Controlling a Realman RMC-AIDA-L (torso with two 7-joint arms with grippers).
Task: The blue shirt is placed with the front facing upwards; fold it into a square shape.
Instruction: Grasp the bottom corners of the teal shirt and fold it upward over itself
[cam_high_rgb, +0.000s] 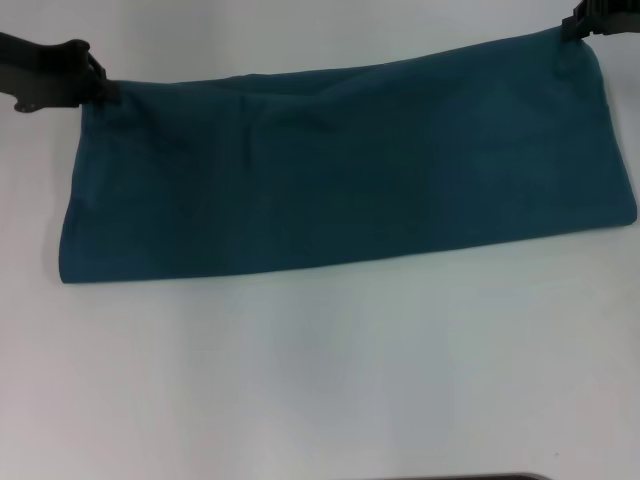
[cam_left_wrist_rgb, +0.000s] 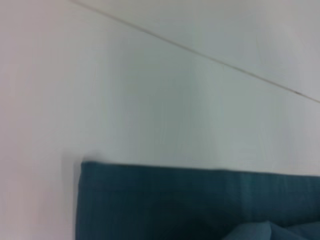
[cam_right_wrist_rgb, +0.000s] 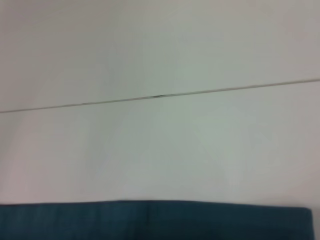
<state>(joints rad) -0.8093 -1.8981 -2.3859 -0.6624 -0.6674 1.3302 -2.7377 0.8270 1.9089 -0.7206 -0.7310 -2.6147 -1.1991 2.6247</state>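
Observation:
The blue shirt (cam_high_rgb: 340, 170) lies on the white table (cam_high_rgb: 320, 380) as a long folded band running left to right, plain fabric up. My left gripper (cam_high_rgb: 104, 88) sits at the band's far left corner, shut on the cloth there. My right gripper (cam_high_rgb: 580, 28) is at the far right corner, likewise pinching the fabric. In the left wrist view the blue shirt (cam_left_wrist_rgb: 190, 205) shows as a straight folded edge and one corner. The right wrist view has the blue shirt (cam_right_wrist_rgb: 150, 220) as a strip. Neither wrist view shows any fingers.
A thin seam (cam_right_wrist_rgb: 160, 96) crosses the white tabletop beyond the shirt, and the seam (cam_left_wrist_rgb: 200, 52) also appears in the left wrist view. A dark object (cam_high_rgb: 500, 477) peeks in at the table's near edge.

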